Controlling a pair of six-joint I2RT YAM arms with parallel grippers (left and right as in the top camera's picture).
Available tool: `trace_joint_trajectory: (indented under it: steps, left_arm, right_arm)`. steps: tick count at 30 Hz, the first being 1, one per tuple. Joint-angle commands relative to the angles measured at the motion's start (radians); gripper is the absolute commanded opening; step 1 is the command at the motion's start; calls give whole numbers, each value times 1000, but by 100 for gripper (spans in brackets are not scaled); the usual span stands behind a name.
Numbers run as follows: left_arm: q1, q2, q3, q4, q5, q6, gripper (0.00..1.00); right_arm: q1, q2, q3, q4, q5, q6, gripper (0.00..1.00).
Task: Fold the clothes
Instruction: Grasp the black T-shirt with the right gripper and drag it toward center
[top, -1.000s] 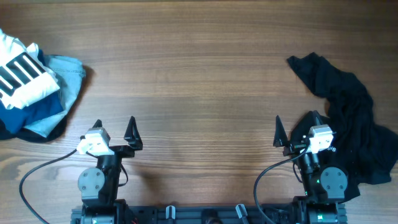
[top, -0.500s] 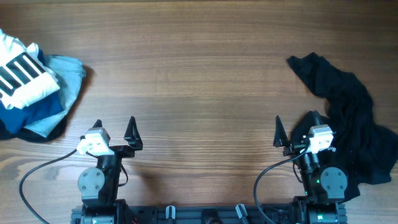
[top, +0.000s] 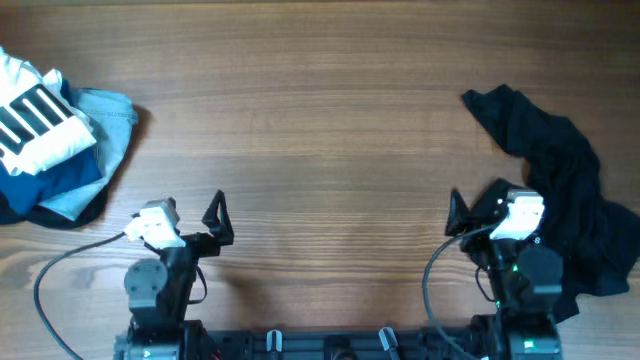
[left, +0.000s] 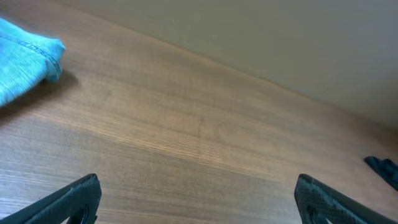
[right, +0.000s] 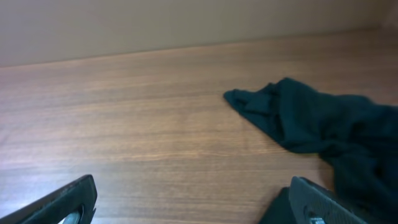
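Note:
The black shirt (top: 565, 190) lies crumpled at the table's right side, its logo hidden. It also shows in the right wrist view (right: 317, 130), and a tip of it shows at the far right of the left wrist view (left: 384, 169). My right gripper (top: 476, 208) is open and empty at the shirt's left edge, near the front of the table; its fingers (right: 193, 199) frame bare wood. My left gripper (top: 188, 211) is open and empty at the front left, its fingers (left: 198, 199) over bare wood, far from the shirt.
A pile at the far left holds a white garment with black stripes (top: 35, 125), light-blue denim (top: 108, 120) and a navy piece (top: 50, 180). The denim's corner shows in the left wrist view (left: 25, 59). Wooden table (top: 320, 130) spans the middle. Cables trail by both arm bases.
Both arms have shifted slightly: the left gripper and the right gripper each moved a little to the right and turned. The shirt and the pile have not moved.

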Motion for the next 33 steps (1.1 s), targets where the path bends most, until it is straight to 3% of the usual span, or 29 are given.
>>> trace_joint_trajectory:
  steps: [1, 9, 11, 13, 20, 24, 27, 28, 30, 33]
  left_arm:
    - [7, 161, 172, -100, 27, -17, 100]
    - [7, 640, 505, -326, 27, -14, 100]
    - [7, 735, 521, -326, 27, -14, 100]
    - [7, 784, 521, -329, 36, -15, 100]
    - [7, 839, 521, -328, 76, -16, 100]
    - [7, 839, 521, -330, 76, -16, 100]
    - [7, 839, 521, -329, 76, -15, 100]
    - [7, 839, 521, -328, 76, -15, 100]
    - [7, 839, 521, -325, 76, -15, 100]
    - [7, 839, 521, -304, 75, -15, 100]
  right_arm:
    - [-6, 203, 144, -68, 92, 41, 100]
    - [-7, 752, 395, -200, 71, 113, 100]
    - [-7, 856, 402, -200, 163, 151, 100]
    - [-7, 922, 401, -209, 259, 244, 100]
    - [-7, 1179, 400, -37, 305, 248, 92]
    - [-7, 1306, 400, 29, 327, 251, 73]
    - [-7, 1345, 400, 31, 320, 296, 11]
    - [-7, 1344, 401, 34, 298, 298, 4]
    - [-6, 1343, 416, 49, 149, 222, 4]
    - [4, 1325, 481, 50, -250, 90, 4]
